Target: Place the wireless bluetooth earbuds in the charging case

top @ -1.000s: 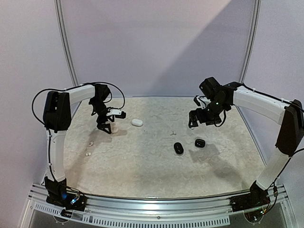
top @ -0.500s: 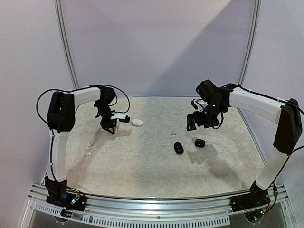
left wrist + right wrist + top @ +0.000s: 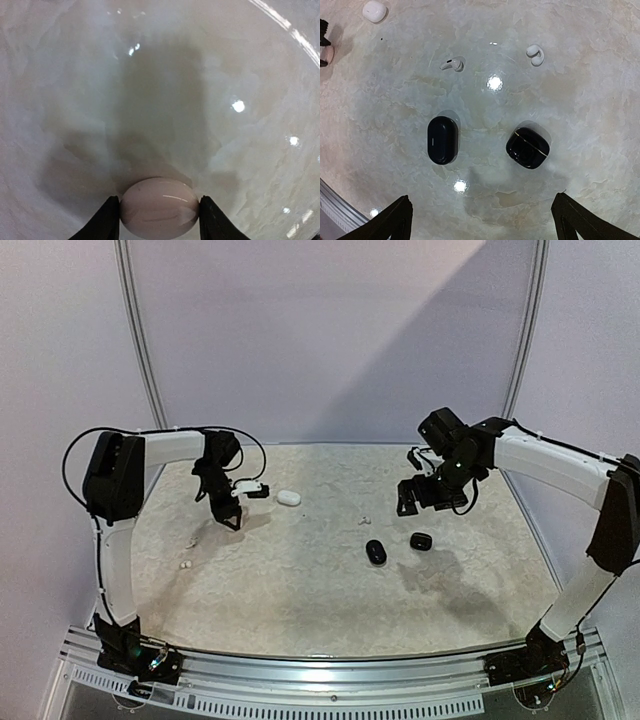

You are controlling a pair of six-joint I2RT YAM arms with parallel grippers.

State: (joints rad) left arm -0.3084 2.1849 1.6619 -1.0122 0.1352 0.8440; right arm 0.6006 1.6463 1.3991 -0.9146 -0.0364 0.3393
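Right wrist view: two white earbuds (image 3: pixel 452 64) lie on the bench (image 3: pixel 600 100) beyond the black cases (image 3: pixel 442 140), ahead of the nearer, wide-open, empty right end effector (image 3: pixel 482 200); the left end effector (image 3: pixel 159 201) grips a pink case (image 3: pixel 159 210) end to end.

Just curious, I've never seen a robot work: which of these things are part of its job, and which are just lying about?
Job: pink case in the left hand; white earbuds.
Probably lying about: two black cases; spare white case.

Pale marbled counter (image 3: pixel 300 580), glossy with light glints; aluminium rail (image 3: pixel 330 668) along near edge; plain white backdrop (image 3: pixel 330 340) behind.
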